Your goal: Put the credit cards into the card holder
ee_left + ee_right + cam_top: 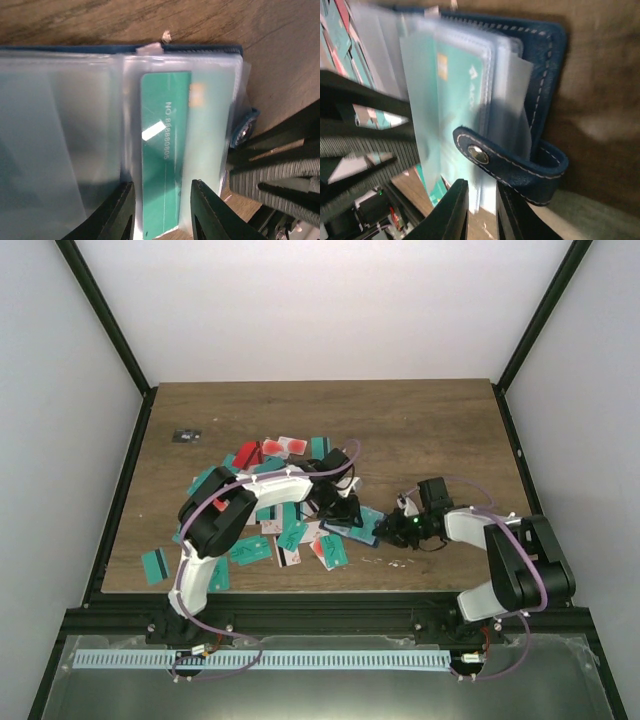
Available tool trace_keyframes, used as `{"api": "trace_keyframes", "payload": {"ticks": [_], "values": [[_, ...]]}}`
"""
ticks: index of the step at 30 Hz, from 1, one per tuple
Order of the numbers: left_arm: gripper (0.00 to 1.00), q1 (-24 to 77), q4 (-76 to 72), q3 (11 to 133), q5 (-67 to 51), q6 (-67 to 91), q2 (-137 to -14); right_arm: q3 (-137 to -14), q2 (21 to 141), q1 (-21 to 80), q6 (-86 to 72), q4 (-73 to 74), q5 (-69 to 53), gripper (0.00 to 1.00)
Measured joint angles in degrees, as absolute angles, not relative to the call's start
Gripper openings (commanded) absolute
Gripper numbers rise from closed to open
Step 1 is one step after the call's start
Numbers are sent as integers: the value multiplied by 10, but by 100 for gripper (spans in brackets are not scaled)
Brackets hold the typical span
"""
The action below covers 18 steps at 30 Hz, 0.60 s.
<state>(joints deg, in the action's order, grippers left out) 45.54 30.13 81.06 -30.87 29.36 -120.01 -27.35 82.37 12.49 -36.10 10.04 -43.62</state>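
The teal card [165, 155] points up-frame into the card holder [75, 125], between the jaws of the left gripper [162, 212], grip unclear. The right gripper [480, 210], nearly shut, pinches the holder.

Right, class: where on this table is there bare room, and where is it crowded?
Bare table: the far strip behind the credit cards, and the far-right corner beyond the right gripper. Crowded: left-centre, around the card holder.

Enclosed test cell, plain and evenly lit.
Brown wood-grain table [430, 430] bounded by white walls [330, 300] on three sides; black frame posts [100, 310] at the back corners; grey metal trough [560, 680] along the near edge.
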Motion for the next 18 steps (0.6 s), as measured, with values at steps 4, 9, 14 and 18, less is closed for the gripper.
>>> {"api": "trace_keyframes", "payload": {"ticks": [4,9,14,18], "values": [[33,463,281,794,-317,315,-1192,-313,839,118,-343,128,-400,18],[33,474,279,785,-322,331,-1186,-340,838,113,-323,150,-378,19],[29,475,302,801,-315,334,-1185,-340,823,112,-308,176,-379,21],[17,475,316,824,-306,336,-1185,-340,803,111,-300,189,-385,22]]}}
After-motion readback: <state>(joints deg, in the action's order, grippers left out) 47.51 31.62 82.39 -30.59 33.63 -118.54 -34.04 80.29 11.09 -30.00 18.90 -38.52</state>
